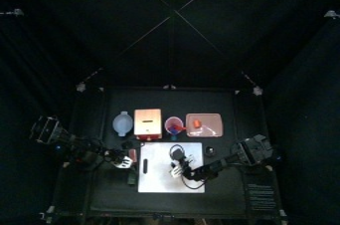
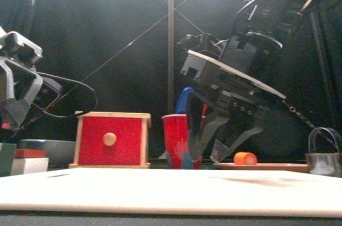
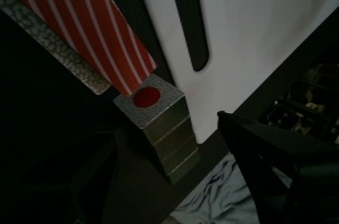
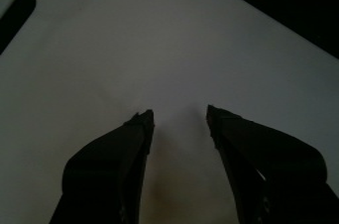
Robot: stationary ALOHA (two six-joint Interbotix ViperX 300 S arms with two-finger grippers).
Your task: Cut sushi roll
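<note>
Hanging just above the white board (image 4: 199,50), the right fingers (image 4: 119,159) stand well apart with nothing between them, only bare board showing in the gap; the board's oval handle slot (image 4: 16,15) lies off to one side. From above, the right arm reaches in over the board's right half, and a small dark stub (image 1: 177,151) lies on the table just off the board's far right corner. The sushi roll is just off the board's left edge, and the left wrist view shows it plainly. The left fingers (image 3: 284,159) are spread wide and hold nothing, poised off the board's left edge beside the grey sushi roll with a red dot on top and a red-and-white striped box (image 3: 99,25) next to it. Behind the board, along the far side of the table (image 1: 99,194), stand a red box (image 2: 111,138) with a pale spot on its face, a red cup (image 2: 175,140) and a small orange cylinder (image 2: 245,157); a metal basket (image 2: 323,155) sits at the far right.
</note>
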